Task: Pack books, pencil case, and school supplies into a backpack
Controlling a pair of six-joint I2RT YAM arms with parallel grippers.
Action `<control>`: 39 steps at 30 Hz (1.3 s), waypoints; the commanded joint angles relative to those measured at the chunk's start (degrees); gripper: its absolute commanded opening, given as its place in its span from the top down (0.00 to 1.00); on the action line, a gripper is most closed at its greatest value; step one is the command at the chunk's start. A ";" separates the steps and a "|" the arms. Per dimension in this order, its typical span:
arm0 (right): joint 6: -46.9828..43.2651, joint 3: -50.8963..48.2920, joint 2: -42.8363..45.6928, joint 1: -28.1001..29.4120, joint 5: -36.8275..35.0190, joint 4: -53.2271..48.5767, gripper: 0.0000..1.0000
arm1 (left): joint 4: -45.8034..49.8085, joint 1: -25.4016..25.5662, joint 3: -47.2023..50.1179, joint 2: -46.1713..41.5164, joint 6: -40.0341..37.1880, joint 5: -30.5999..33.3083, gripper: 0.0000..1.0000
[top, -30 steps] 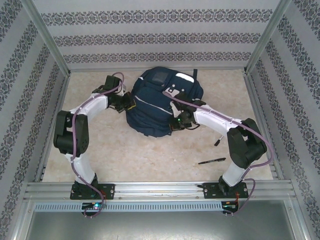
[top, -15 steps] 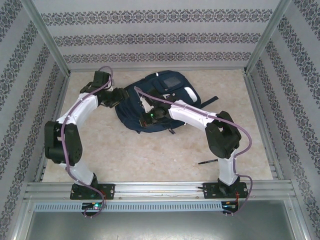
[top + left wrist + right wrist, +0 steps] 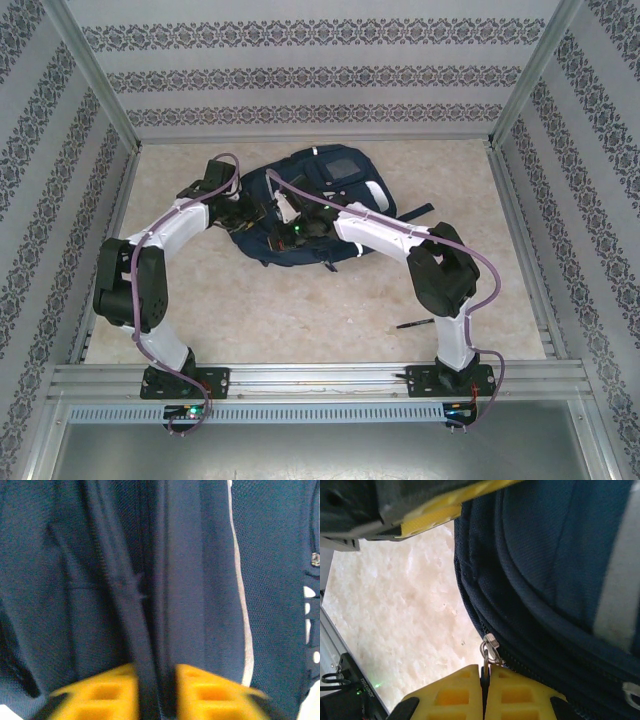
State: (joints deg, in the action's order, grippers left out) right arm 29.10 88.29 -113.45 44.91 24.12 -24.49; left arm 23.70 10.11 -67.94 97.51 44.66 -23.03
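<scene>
Nearest the arm bases, the slim black pen lies on the bench, its right end hidden behind the right arm's elbow. Farther in, the right end effector is clenched on the small metal zipper pull at the edge of the backpack. Just beside it, the left end effector pinches a dark ridge of the backpack's fabric between its yellow fingers, whose outer edges are blurred and cut off. From overhead, both fingertips are hard to make out against the dark cloth. The backpack lies flattened toward the far wall. A second ago it bulged higher and the pen lay fully in view. Half a second ago the left arm reached from farther left.
</scene>
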 commanded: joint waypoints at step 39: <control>-18.05 -25.77 43.98 -16.04 -50.34 -1.82 0.02 | 13.36 7.61 -4.96 -9.41 -31.69 -3.26 0.49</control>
State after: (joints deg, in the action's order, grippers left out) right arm 13.45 65.54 -72.23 29.34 -16.51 -31.46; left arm 34.15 15.79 -72.34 87.77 20.12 -26.33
